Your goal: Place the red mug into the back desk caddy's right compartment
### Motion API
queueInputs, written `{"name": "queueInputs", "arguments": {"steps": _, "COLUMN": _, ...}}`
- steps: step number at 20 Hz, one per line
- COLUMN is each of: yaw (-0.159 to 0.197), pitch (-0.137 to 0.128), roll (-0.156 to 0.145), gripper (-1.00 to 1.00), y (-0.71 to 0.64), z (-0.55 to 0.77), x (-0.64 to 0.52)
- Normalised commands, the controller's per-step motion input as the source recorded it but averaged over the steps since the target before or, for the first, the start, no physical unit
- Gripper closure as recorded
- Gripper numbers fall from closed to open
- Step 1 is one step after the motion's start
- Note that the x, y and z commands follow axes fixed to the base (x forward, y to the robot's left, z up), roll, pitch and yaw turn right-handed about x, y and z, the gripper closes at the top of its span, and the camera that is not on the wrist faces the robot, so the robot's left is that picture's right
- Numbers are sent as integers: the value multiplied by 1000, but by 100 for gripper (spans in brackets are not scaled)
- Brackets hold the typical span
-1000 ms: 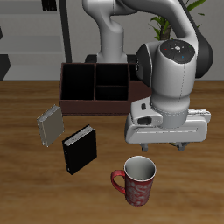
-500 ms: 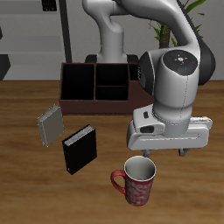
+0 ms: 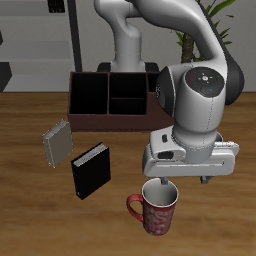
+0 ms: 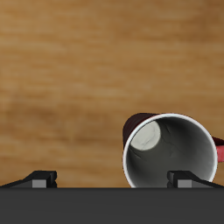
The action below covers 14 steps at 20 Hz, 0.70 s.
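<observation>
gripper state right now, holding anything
gripper: open, holding nothing, just above the red mug.

Both renders are evenly and softly lit, with no harsh glare. In the exterior view the white arm (image 3: 195,100) shows a gentle sheen from above and casts only a faint shadow on the wooden table (image 3: 30,200). Edges look slightly soft at low resolution. In the wrist view the wood grain is smeared, and the red mug (image 4: 171,150) shows a shaded inner wall.
</observation>
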Motion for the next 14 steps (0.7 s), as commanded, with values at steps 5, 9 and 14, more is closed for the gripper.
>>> {"name": "queueInputs", "arguments": {"steps": 5, "yaw": 2, "pitch": 11, "roll": -5, "gripper": -100, "y": -8, "z": -110, "x": 25}}
{"name": "queueInputs", "arguments": {"steps": 9, "yaw": -2, "pitch": 21, "roll": -9, "gripper": -100, "y": 0, "z": -205, "x": 9}}
{"name": "queueInputs", "arguments": {"steps": 14, "yaw": 9, "pitch": 10, "roll": -6, "gripper": -100, "y": -24, "z": -107, "x": 16}}
